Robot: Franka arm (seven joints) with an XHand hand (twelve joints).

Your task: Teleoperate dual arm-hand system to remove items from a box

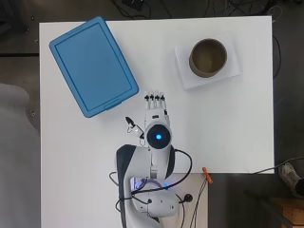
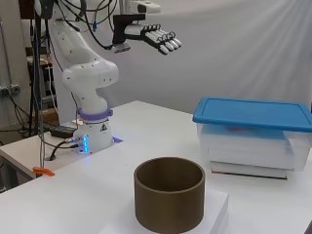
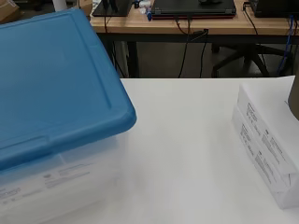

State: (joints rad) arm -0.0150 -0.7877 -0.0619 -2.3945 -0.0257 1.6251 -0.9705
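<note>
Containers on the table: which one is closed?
The clear box, closed by its blue lid. The brown cylinder on the white paper stack is open-topped.

Box (image 1: 92, 66), lid (image 2: 253, 113) on, sits at the desk's (image 1: 228, 133) far left corner as seen from the arm's base. Cylinder (image 1: 208, 57) stands on a paper stack (image 1: 183, 71) at the far right, well apart from the box. Hand (image 2: 158, 38) hangs high above the desk's middle, nearer the base, touching nothing.
</note>
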